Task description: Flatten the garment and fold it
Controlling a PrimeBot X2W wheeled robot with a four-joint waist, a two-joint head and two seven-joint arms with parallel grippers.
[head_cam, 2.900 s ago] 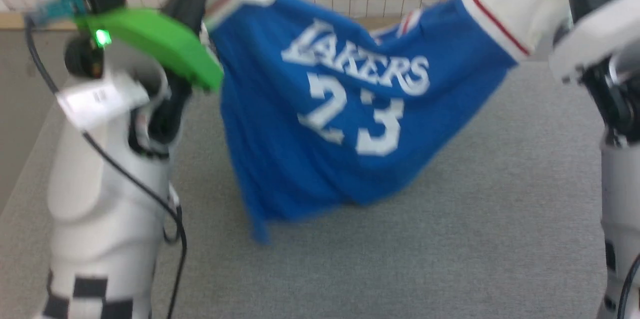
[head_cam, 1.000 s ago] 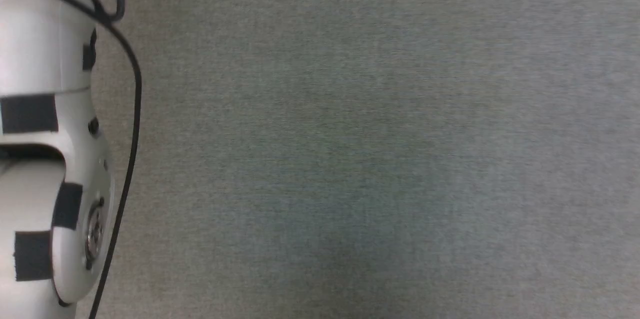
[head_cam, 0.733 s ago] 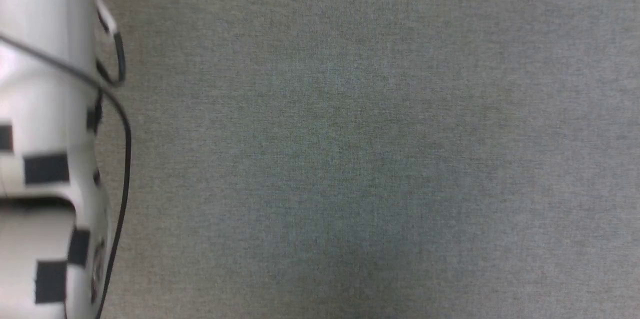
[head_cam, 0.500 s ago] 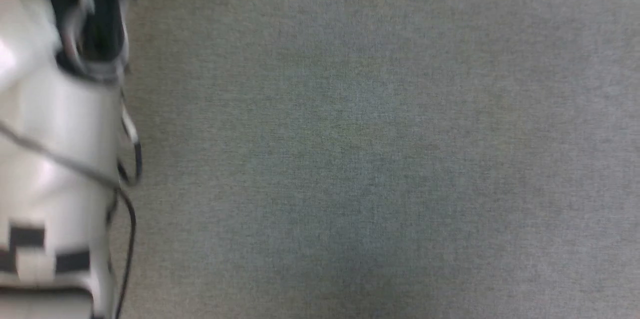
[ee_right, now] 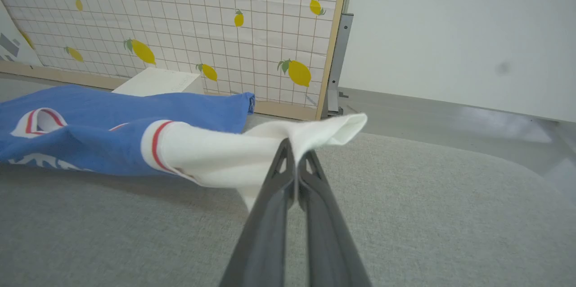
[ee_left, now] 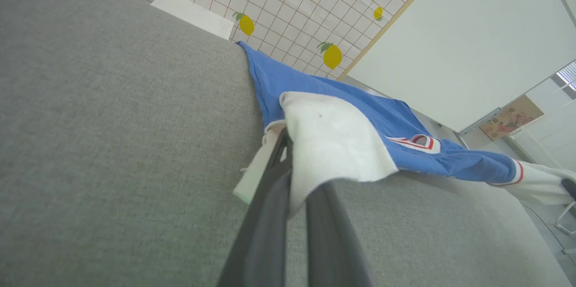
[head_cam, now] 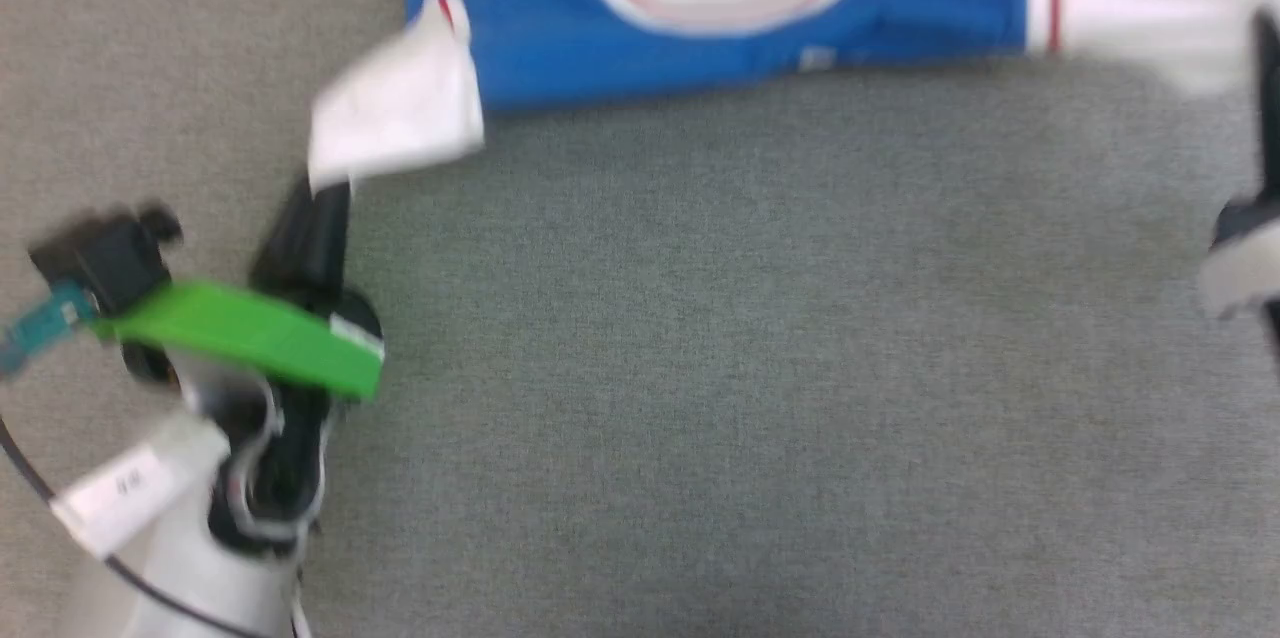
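The left pincer (ee_left: 284,141) and right pincer (ee_right: 294,152) were each clamped on a white sleeve of the jersey T-shirt (head_cam: 700,48). Its blue body lay stretched across the far desk (head_cam: 750,368). The cloth looked soft, light and limp, and the sleeve ends seemed sound holds. Earlier it hung airborne, print showing.

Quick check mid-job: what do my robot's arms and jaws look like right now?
Left arm: white shell, bright green bracket, black camera block with teal connector, white printed label, thin black cable. Jaws: long, slim, dark grey fingers; the right pair has triangular cut-outs near the tips. Right arm: white and black, blurred.
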